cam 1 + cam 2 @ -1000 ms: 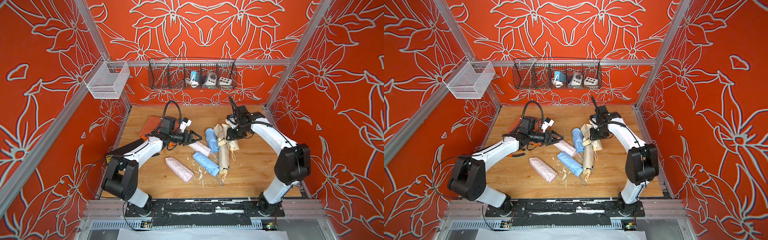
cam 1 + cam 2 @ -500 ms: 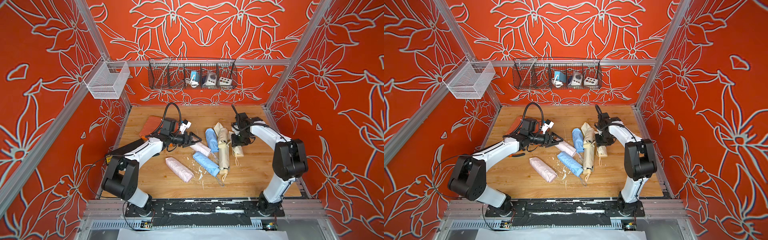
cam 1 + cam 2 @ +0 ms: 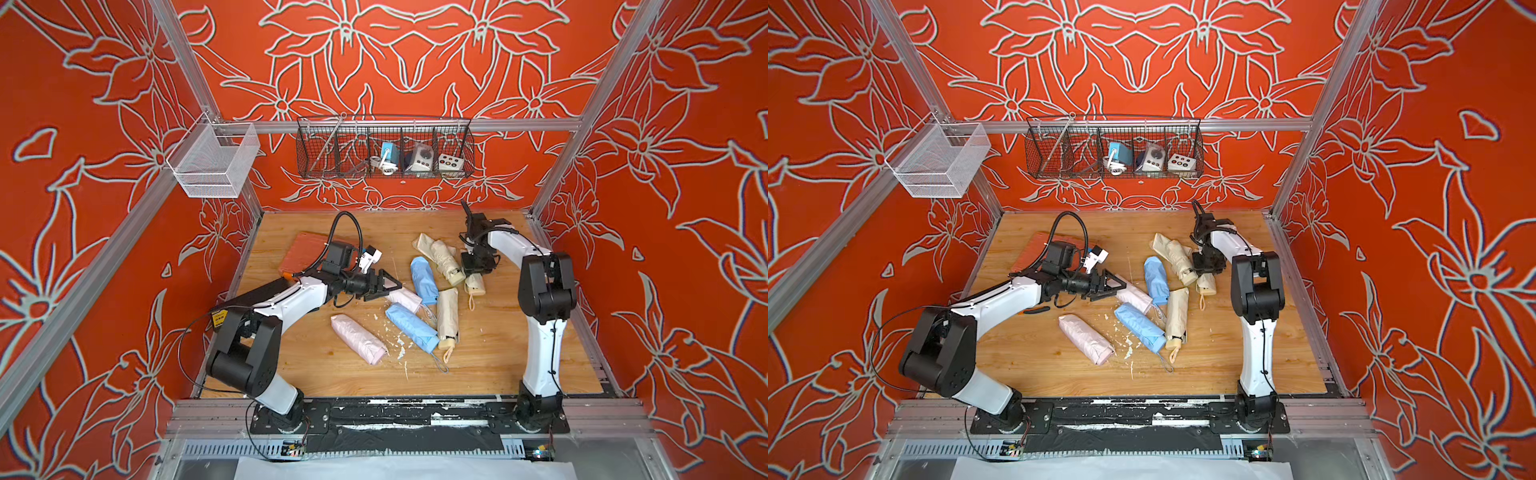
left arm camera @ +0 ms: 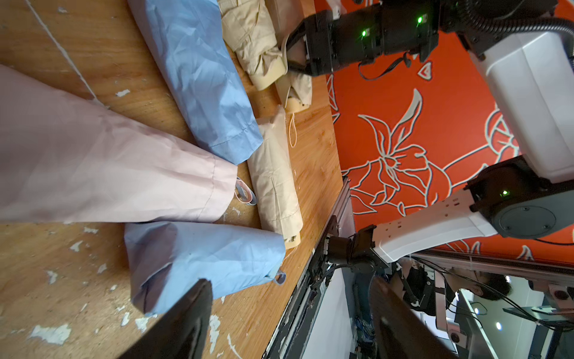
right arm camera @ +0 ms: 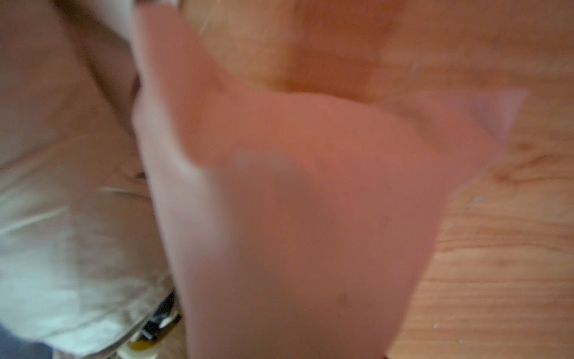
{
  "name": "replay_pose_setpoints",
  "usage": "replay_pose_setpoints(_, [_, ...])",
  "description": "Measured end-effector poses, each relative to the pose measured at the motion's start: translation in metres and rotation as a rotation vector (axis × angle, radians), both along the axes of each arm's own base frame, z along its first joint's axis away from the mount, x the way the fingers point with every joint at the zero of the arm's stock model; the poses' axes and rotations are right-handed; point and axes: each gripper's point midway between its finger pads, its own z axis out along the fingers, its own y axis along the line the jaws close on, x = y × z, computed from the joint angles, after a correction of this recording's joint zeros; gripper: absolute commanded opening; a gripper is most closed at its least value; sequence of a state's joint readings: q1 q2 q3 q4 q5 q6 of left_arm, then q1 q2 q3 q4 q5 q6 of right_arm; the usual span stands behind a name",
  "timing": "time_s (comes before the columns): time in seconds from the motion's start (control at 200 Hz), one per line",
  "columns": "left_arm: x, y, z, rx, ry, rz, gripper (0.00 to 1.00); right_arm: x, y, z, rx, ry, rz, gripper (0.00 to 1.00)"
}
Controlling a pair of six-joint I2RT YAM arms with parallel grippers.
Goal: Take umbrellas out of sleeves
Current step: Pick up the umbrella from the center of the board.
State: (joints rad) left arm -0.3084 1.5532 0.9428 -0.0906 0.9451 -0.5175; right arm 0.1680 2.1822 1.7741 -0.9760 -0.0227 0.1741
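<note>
Umbrellas (image 3: 424, 280) seen clustered on table (image 3: 498, 365) in both top views; left gripper (image 3: 394, 286) at end of pink one (image 3: 406, 298), right gripper (image 3: 477, 272) resting on cream one (image 3: 476, 286). Left wrist view alone: left fingers (image 4: 186, 323) spread wide, nothing held. Right fingers (image 4: 295, 52) seen against cream handle, gap cannot be told. Right wrist view blurred, filled by pinkish shape (image 5: 295, 217).

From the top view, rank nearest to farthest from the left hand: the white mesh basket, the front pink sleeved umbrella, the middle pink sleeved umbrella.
1. middle pink sleeved umbrella, mid-table, right at the tips of the left hand.
2. front pink sleeved umbrella, toward the robot's bases.
3. white mesh basket, high on the left wall.
</note>
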Motion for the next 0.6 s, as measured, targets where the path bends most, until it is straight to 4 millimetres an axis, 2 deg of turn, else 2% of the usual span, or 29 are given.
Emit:
replay_pose_setpoints(0.065, [0.0,0.0,-0.001,0.004,0.003,0.001,0.78,0.012,-0.005,-0.002,-0.002,-0.01,-0.011,0.44])
replay_pose_setpoints(0.125, [0.0,0.001,-0.002,0.007,0.002,0.001,0.78,0.014,-0.01,-0.008,-0.001,0.0,-0.021,0.48])
replay_pose_setpoints(0.215, [0.0,0.001,-0.004,0.009,0.005,0.0,0.78,0.008,-0.015,-0.016,-0.001,0.032,-0.03,0.64])
replay_pose_setpoints(0.315, [0.001,0.0,-0.01,0.015,0.017,-0.002,0.78,0.004,-0.014,-0.019,0.005,0.046,-0.031,0.74])
replay_pose_setpoints(0.41, [0.001,0.0,-0.015,0.02,0.029,-0.003,0.78,-0.003,-0.014,-0.019,0.013,0.051,-0.032,0.79])
replay_pose_setpoints(0.6, [0.001,0.0,-0.016,0.021,0.032,-0.003,0.78,-0.027,-0.014,-0.021,0.023,0.083,-0.048,0.78])
